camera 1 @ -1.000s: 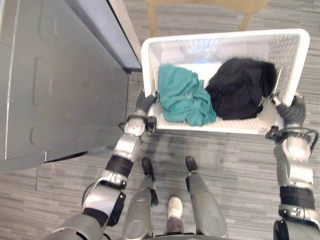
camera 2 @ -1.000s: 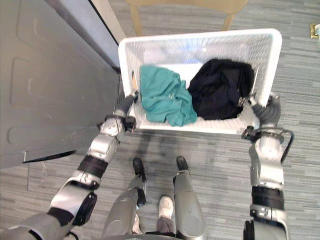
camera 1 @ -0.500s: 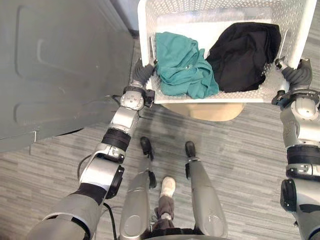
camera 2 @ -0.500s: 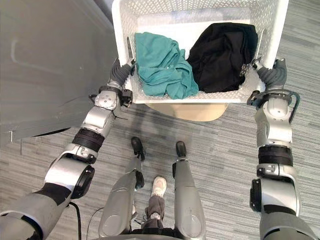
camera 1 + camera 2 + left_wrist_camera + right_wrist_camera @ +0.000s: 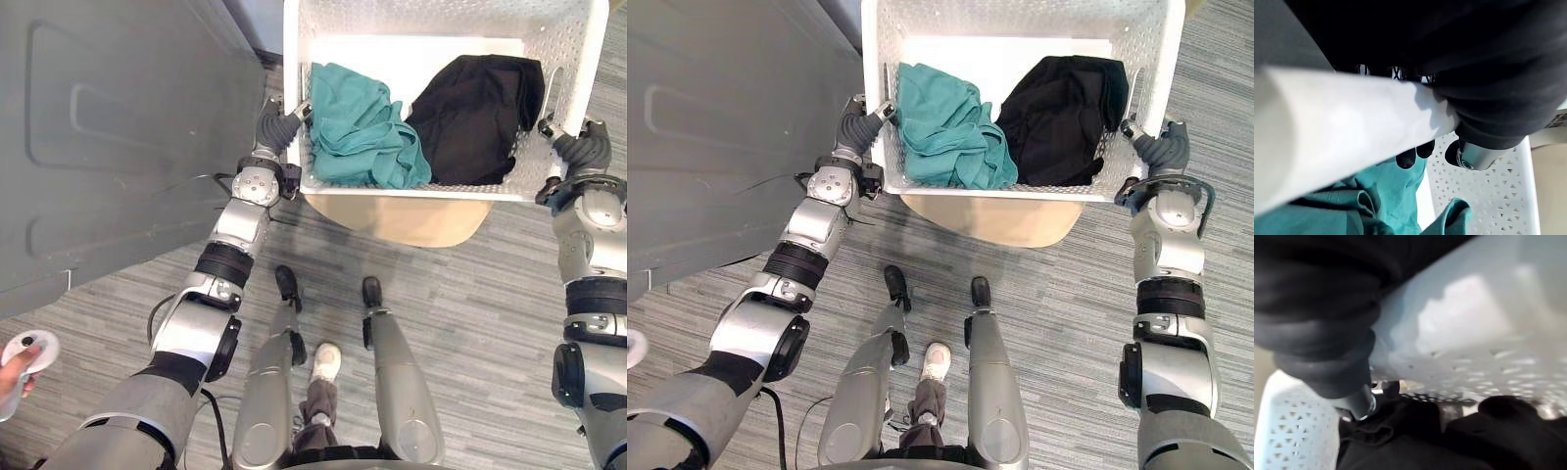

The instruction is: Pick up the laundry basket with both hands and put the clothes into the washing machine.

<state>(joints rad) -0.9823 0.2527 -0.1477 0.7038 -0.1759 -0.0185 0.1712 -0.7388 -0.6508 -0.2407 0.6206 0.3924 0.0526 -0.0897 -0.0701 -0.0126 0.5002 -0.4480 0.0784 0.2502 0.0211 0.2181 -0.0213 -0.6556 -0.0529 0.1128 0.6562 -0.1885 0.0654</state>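
Observation:
A white perforated laundry basket rests on the tan seat in front of me, and I am letting go of its two short sides. My left hand opens its dark-tipped fingers over the basket's left rim. My right hand opens at the right rim the same way, against the basket wall. A crumpled teal garment lies in the left half and a black garment in the right half. The washing machine's grey body stands at my left, close beside the basket.
A tan wooden seat lies under the basket's near edge. A person's hand with a white controller shows at the lower left. Grey striped carpet lies below and to the right.
The view has shifted. The tan seat, which was beyond the basket, now lies under its near edge. A person's hand with a controller has come in at the lower left.

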